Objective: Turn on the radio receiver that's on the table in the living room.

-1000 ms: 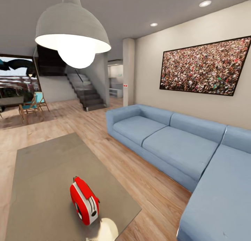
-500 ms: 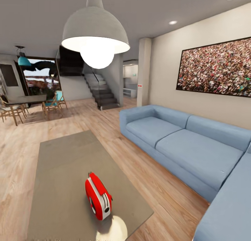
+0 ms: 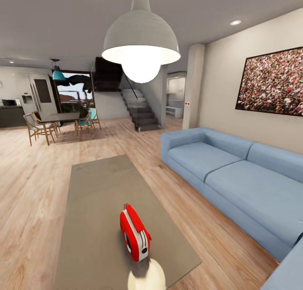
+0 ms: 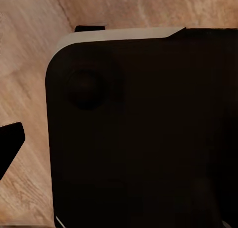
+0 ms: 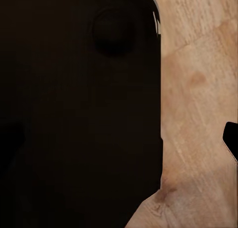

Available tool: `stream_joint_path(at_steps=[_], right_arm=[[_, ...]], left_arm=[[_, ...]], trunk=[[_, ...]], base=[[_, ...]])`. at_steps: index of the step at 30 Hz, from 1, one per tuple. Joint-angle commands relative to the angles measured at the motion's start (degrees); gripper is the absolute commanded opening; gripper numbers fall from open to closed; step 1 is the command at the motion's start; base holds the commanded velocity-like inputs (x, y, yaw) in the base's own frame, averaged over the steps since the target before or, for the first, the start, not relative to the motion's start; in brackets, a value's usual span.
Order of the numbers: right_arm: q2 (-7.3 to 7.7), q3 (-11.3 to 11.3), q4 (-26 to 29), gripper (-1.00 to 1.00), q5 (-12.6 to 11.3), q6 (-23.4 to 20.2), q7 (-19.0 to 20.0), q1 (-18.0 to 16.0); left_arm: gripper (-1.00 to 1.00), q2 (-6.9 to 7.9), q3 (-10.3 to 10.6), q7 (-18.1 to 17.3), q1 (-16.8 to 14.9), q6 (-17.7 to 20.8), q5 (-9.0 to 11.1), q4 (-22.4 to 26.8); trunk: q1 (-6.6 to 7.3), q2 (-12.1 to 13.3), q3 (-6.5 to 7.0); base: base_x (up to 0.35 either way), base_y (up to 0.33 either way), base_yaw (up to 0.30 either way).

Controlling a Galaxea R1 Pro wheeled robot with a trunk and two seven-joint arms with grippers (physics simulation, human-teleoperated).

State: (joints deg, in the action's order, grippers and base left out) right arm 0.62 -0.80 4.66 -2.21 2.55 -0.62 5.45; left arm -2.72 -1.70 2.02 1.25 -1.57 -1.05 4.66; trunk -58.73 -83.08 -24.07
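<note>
Right now we see the radio receiver (image 3: pixel 134 233) standing upright on the near end of the table (image 3: pixel 101 197), its red handle on top and its round dial face turned toward the left of the head view. A pale round patch of light (image 3: pixel 146 276) lies on the tabletop just in front of it. The grey-brown top runs away from us over the light wood plank floor (image 3: pixel 29 189). To the right of the table, across a strip of floor, sits the blue sofa (image 3: pixel 235 185), and above it on the wall hangs the framed crowd picture (image 3: pixel 272 82). A white dome pendant lamp (image 3: pixel 141 42) hangs over the table. Farther back we see a staircase (image 3: pixel 141 111) and, off to the left, a dining table with wooden chairs (image 3: pixel 50 124). Placing any of this relative to our grippers is not possible. Each wrist view shows a dark, rounded panel of our own body (image 4: pixel 144 134) close to the lens with plank floor behind it, so we cannot tell whether either gripper is spread or pressed together.
</note>
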Motion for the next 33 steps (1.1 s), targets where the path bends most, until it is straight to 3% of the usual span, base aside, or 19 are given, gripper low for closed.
stream_joint_path(at_steps=[1, 15, 33], right_arm=[[0.00, 0.0, 0.0, 1.00, 0.0, 0.0, 0.0, 0.0], [-0.01, 0.0, 0.0, 1.00, 0.0, -0.1, -0.1, 0.0], [-0.03, 0.0, 0.0, 1.00, -0.1, -0.2, -0.1, 0.0]], left_arm=[[1.00, 0.00, 0.0, 0.0, 0.0, 0.0, 0.0, 0.0], [1.00, 0.05, 0.0, 0.0, 0.0, -0.1, 0.0, 0.0], [1.00, 0.15, 0.0, -0.1, 0.0, -0.1, 0.1, 0.0]], trunk=[[0.00, 0.0, 0.00], [0.00, 0.0, 0.00], [0.00, 0.0, 0.00]], base=[[0.000, 0.000, 0.279], [0.008, -0.006, 0.264], [0.185, -0.184, 0.022]])
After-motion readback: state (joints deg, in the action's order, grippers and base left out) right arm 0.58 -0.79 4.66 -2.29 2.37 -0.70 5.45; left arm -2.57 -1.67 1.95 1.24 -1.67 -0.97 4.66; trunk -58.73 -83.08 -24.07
